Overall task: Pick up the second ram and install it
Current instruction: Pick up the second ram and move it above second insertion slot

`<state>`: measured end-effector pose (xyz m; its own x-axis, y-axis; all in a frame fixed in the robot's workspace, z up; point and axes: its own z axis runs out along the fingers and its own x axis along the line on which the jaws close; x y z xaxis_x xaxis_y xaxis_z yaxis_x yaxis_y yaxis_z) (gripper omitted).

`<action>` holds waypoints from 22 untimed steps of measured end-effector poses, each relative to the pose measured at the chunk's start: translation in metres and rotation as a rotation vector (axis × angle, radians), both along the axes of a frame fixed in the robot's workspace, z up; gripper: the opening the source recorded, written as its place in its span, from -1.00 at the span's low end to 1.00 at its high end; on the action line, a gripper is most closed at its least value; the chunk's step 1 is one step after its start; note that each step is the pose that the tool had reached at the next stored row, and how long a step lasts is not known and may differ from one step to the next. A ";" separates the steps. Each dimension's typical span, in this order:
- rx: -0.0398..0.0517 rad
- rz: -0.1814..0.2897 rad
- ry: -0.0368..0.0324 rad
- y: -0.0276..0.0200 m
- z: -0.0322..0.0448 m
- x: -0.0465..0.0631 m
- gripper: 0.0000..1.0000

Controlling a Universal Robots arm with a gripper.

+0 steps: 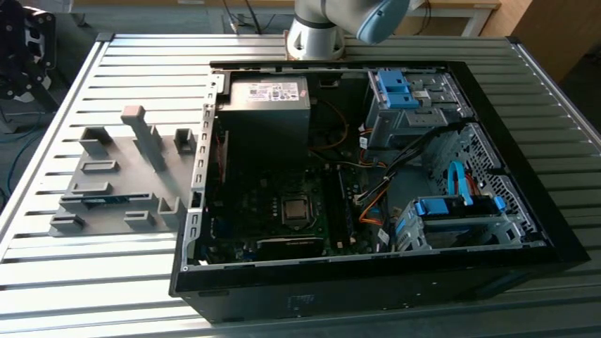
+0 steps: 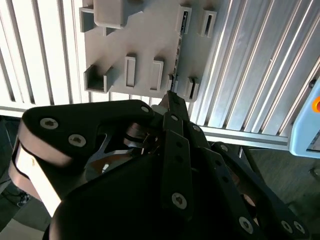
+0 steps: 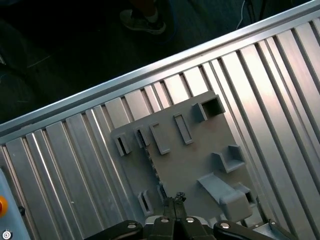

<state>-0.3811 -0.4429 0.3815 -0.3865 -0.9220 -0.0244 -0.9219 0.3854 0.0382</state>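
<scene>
Exterior view: high, oblique over case (image 1: 376, 290). Both wrist views: above tray (image 2: 145, 40) (image 3: 192, 167).

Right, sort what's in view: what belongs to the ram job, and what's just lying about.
Belongs to the job:
the second ram, seated in the grey holder tray
the gripper, pointed at that tray
the motherboard inside the open computer case

Just lying about:
the power supply
the drive cages
the loose cables
the slatted table
</scene>
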 end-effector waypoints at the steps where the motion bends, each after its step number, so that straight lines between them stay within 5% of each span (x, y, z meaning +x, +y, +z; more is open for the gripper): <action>1: -0.0002 0.010 0.0002 -0.0001 -0.0001 0.000 -0.79; 11: -0.0001 0.171 0.0001 -0.0003 -0.0040 0.000 -0.79; 22: -0.0001 0.232 0.0003 -0.0019 -0.0162 -0.010 -0.79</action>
